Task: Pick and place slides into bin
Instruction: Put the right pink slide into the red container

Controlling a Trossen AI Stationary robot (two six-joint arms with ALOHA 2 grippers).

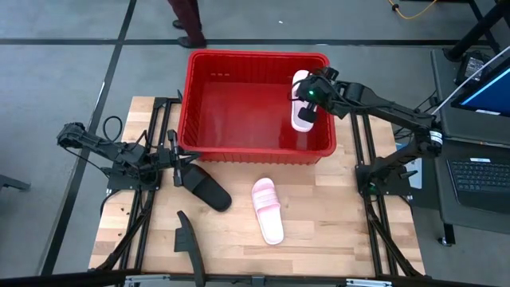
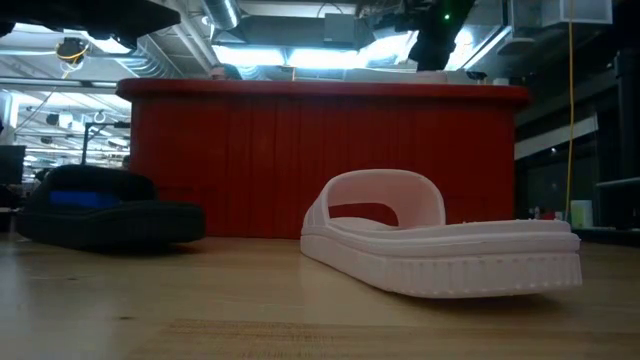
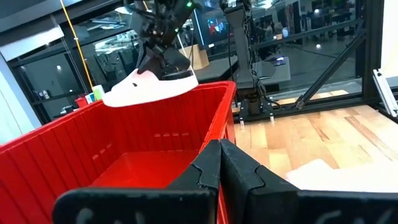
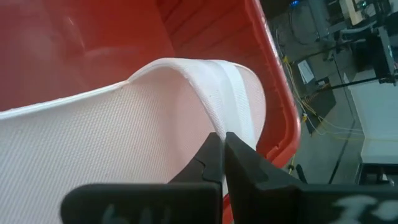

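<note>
A light pink slide (image 1: 301, 102) is clamped by its strap in the right gripper (image 1: 312, 96) and held above the right end of the red bin (image 1: 256, 150), which stands at the far side of the wooden table (image 1: 335, 231). In the right wrist view the fingers (image 4: 214, 163) are pinched tight on the strap. The left gripper (image 1: 177, 160) is parked near the bin's near-left corner, fingers pressed together on nothing. A second pink slide (image 1: 268, 210) is seen sole-down on the table in front of the bin; a black slide (image 1: 206, 189) lies just beside the left gripper, another black slide (image 1: 186, 236) near the table's front edge. A person's legs (image 1: 187, 20) are seen beyond the bin.
</note>
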